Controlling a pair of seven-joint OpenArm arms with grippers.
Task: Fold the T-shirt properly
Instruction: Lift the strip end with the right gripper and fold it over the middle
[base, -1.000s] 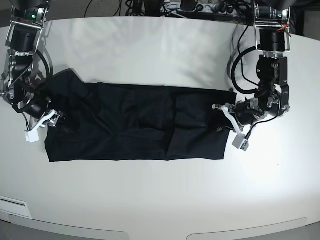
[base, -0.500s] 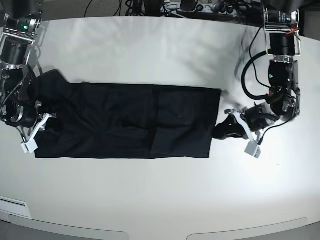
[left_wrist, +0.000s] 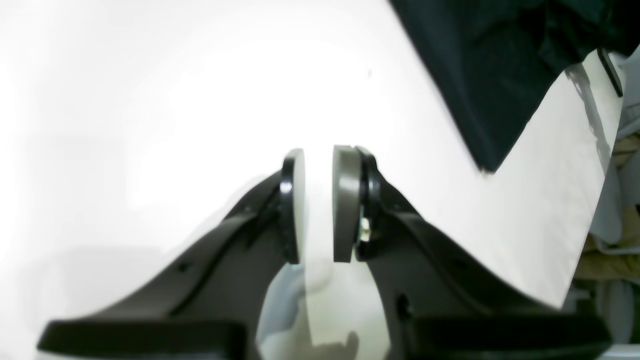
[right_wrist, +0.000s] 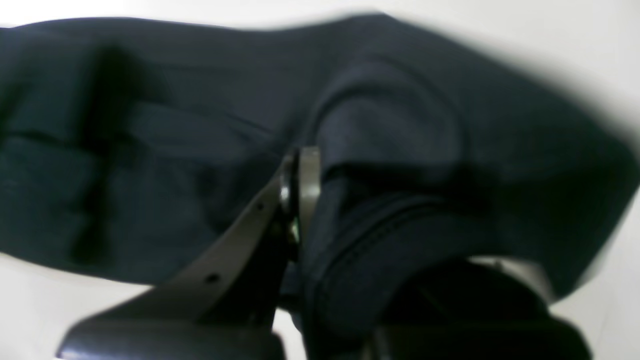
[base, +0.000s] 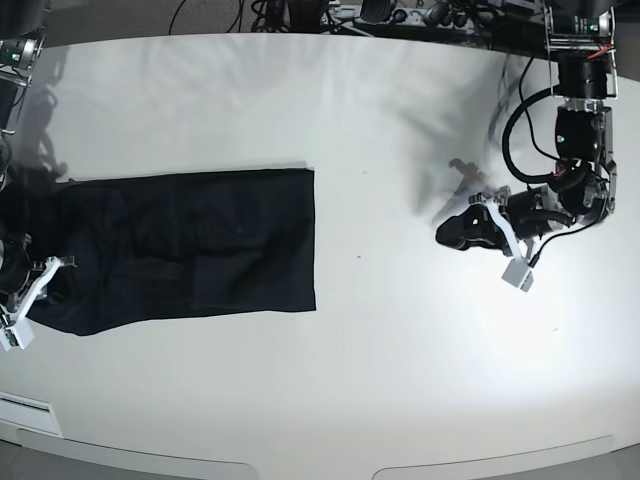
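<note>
The black T-shirt (base: 190, 245) lies flat as a long folded band on the left half of the white table (base: 400, 340). Its right edge is near the table's middle. My right gripper (base: 30, 290) is at the shirt's far left end. In the right wrist view this gripper (right_wrist: 320, 170) is shut on a bunched fold of the shirt (right_wrist: 400, 150). My left gripper (base: 470, 225) is well to the right of the shirt, over bare table. In the left wrist view it (left_wrist: 320, 165) stands narrowly open and empty, with the shirt (left_wrist: 490, 65) far off at the upper right.
Cables and equipment (base: 390, 15) run along the table's back edge. The table's rounded front edge (base: 320, 465) is at the bottom. In the left wrist view, grey and tan clutter (left_wrist: 615, 215) lies beyond the table's edge.
The shirt has slid far to the left, pulled by my right gripper. My left gripper has let go of the shirt's right end and moved up and right.
</note>
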